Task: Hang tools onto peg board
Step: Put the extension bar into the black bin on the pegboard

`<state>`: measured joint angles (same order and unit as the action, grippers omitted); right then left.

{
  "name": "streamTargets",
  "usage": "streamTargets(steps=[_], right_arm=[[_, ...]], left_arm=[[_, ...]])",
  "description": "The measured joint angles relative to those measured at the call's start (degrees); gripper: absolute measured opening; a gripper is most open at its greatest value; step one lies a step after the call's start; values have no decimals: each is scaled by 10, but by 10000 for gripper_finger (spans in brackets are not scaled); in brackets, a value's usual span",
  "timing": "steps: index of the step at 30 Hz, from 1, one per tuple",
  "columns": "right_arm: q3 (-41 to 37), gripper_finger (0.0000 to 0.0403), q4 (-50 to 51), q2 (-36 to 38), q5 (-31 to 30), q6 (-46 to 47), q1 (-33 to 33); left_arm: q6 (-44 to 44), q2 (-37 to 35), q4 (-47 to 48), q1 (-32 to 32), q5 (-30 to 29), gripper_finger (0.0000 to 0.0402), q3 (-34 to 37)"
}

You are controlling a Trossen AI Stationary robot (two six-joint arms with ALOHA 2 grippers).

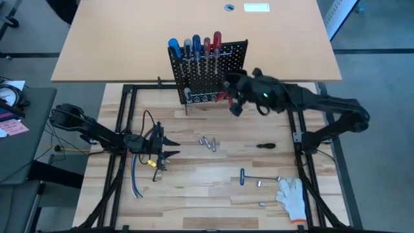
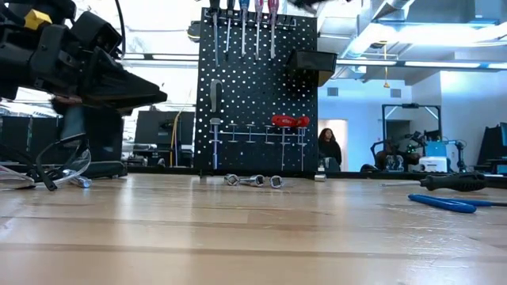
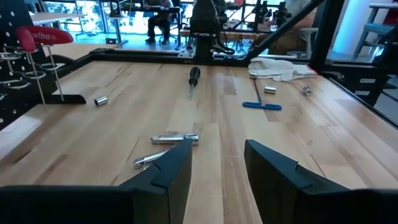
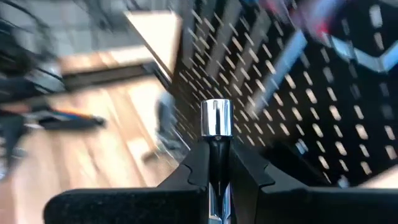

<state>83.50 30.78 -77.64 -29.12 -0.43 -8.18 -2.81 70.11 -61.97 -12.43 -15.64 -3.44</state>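
Gripping a shiny chrome cylindrical socket bit [image 4: 216, 118], my right gripper [image 4: 217, 163] points its long axis at the black perforated peg board [image 1: 223, 71], upper centre; only the wrist view shows the bit. My left gripper [image 3: 217, 165] hovers half-open, empty, over the wooden surface [image 1: 213, 178].

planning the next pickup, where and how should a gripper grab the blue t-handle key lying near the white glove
Grip the blue T-handle key on its metal shank, midway, coming straight down from above. It lies flat on the table with bare wood on both sides, so fingers could straddle the thin shank; the crossbar end is wider. The small metal bit beside it sits close, so staying clear of that end seems wise.
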Motion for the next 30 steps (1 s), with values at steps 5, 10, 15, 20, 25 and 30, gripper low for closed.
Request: streamTargets(steps=[5,10,15,20,25,30], right_arm=[[46,38,89,-53,-1,60,-61],[59,45,120,-93,5,82,-100],[59,55,127,-114,6,86,-115],[59,76,127,-116,6,86,-115],[59,129,127,-104,6,79,-115],[59,193,126,-70,5,61,-109]], left_arm=[[-7,0,1,0,0,144,0],[-10,0,2,0,0,144,0],[-12,0,8,0,0,144,0],[-13,0,12,0,0,144,0],[-14,0,12,0,0,144,0],[-15,0,13,0,0,144,0]])
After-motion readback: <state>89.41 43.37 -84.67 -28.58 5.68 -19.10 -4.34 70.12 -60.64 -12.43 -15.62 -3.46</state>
